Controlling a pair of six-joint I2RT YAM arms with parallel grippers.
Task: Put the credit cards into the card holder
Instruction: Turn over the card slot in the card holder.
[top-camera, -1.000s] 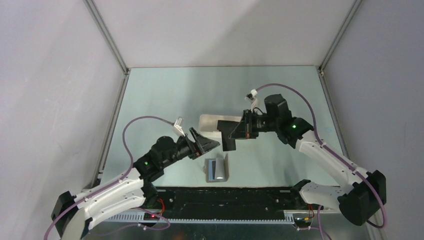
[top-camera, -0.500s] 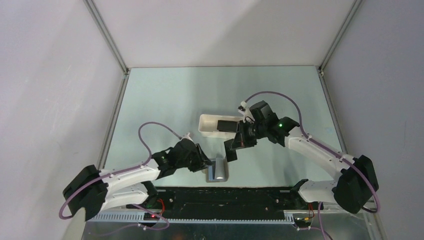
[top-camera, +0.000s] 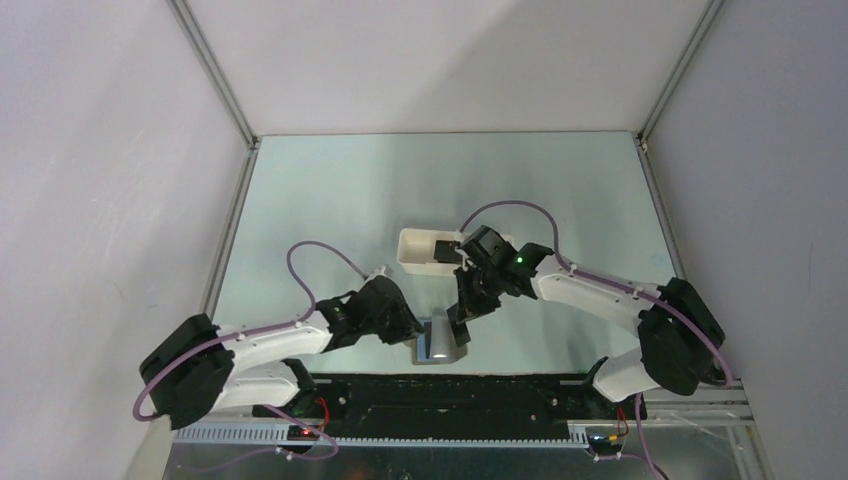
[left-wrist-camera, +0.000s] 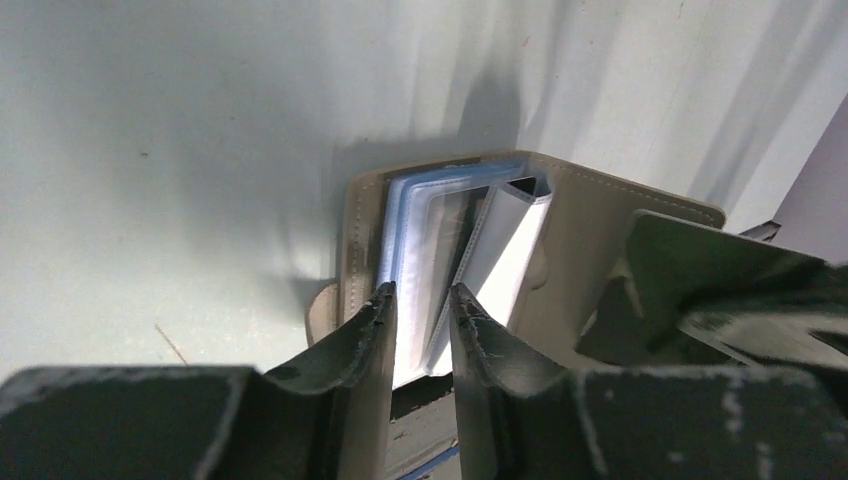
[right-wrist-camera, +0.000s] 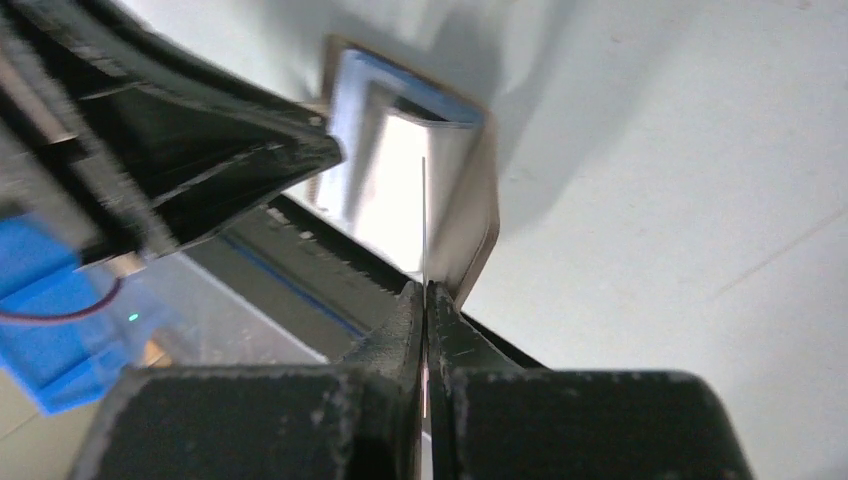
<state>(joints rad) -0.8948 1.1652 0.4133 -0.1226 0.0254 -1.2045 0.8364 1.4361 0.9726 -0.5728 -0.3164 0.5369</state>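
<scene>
The grey-brown card holder (top-camera: 437, 342) stands open near the table's front edge, its clear sleeves (left-wrist-camera: 440, 240) fanned out. My left gripper (top-camera: 413, 326) comes in from the left, and its jaws (left-wrist-camera: 420, 295) are part open over those sleeves. My right gripper (top-camera: 466, 298) is shut on a black credit card (top-camera: 459, 328), seen edge-on as a thin line (right-wrist-camera: 424, 220) in the right wrist view. That card hangs just over the card holder (right-wrist-camera: 400, 150), beside its right cover. A second black card (top-camera: 447, 250) lies in the white tray.
The long white tray (top-camera: 414, 245) sits just behind the card holder. A black strip (top-camera: 450, 385) runs along the table's front edge, right in front of the card holder. The right gripper's dark bulk (left-wrist-camera: 710, 290) crowds the card holder's right side.
My left arm came down to the card holder, and its jaws closed from wide open to part open over the sleeves. My right arm carried the black card from above the tray down to the card holder.
</scene>
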